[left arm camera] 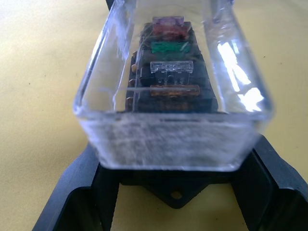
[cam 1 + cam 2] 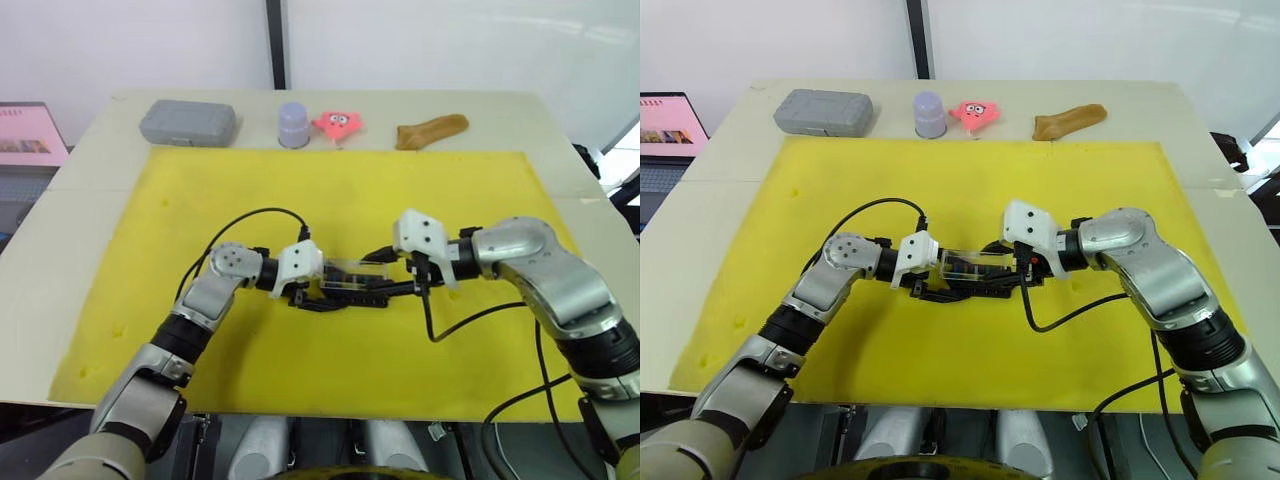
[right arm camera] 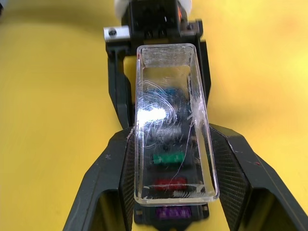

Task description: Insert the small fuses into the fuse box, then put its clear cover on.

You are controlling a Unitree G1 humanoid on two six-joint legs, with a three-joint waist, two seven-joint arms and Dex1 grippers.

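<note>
At the middle of the yellow mat [image 2: 330,200] my two grippers meet end to end around the fuse box [image 2: 345,298]. The clear cover [image 2: 352,270] is held above the black box. Through the cover I see small fuses seated in the slots, among them green [image 3: 168,158] and red [image 3: 169,184]. A purple fuse [image 3: 173,212] sticks out past the cover's near end in the right wrist view. My left gripper [image 2: 328,290] is shut on one end of the fuse box. My right gripper [image 3: 171,163] is shut on the cover's sides at the other end.
Along the table's far edge stand a grey rounded case [image 2: 187,122], a lilac cup [image 2: 293,124], a pink toy [image 2: 337,123] and a brown object [image 2: 431,131]. A laptop [image 2: 25,135] sits off the table's left. Cables loop from both wrists over the mat.
</note>
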